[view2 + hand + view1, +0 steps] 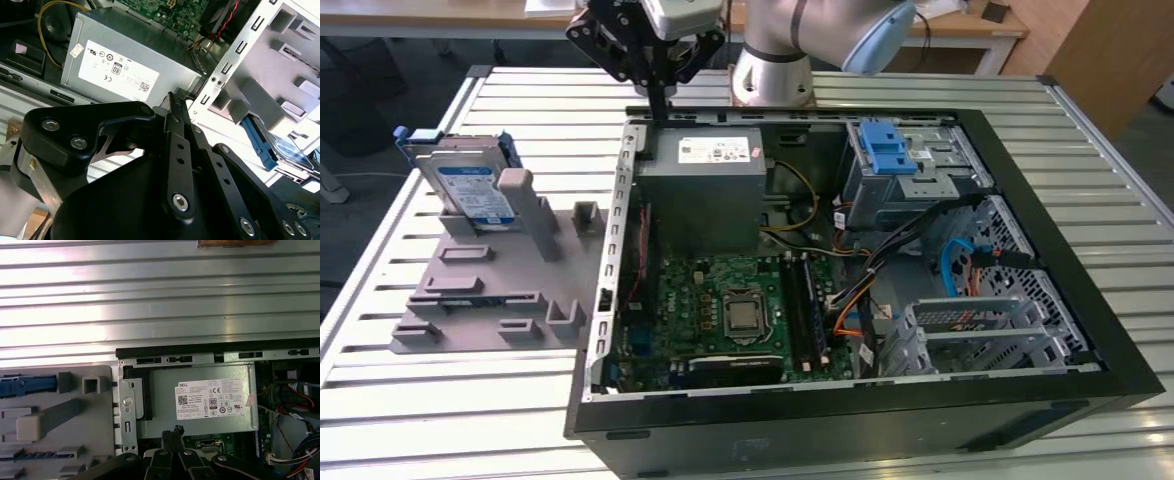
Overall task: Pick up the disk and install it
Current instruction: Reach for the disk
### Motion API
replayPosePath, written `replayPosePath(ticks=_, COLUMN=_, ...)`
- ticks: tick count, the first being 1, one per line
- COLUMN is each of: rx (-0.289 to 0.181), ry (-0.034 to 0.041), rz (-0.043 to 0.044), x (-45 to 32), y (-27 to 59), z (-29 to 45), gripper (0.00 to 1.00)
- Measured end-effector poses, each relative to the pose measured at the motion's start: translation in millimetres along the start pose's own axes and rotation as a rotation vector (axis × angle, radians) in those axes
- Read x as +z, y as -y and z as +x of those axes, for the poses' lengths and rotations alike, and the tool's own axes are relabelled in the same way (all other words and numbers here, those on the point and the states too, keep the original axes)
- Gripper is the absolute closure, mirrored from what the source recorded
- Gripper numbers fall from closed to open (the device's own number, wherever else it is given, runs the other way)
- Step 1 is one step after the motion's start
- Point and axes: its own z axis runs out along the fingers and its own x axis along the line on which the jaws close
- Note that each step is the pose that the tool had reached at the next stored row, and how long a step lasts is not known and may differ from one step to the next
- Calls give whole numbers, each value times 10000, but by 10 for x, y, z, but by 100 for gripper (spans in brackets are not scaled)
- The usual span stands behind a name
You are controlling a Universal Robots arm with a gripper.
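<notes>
While the flat silver blue-railed disk (467,185) stands in a grey plastic holder (480,300) (well apart), empty jaws hover, pinched together, over the black computer case (854,435).

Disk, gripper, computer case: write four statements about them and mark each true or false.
1. The disk stands on edge in the grey fixture, outside the computer case. True.
2. The gripper holds the disk. False: it is shut on nothing, above the case's far edge.
3. The power supply sits inside the case. True.
4. A panel covers the case. False: the case is open, and the motherboard shows.
</notes>
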Motion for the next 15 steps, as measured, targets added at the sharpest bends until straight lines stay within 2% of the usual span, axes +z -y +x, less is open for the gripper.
replayPosePath(ticks=15, rx=2, ry=-37, rz=3, x=2, y=-28, z=134, gripper=89)
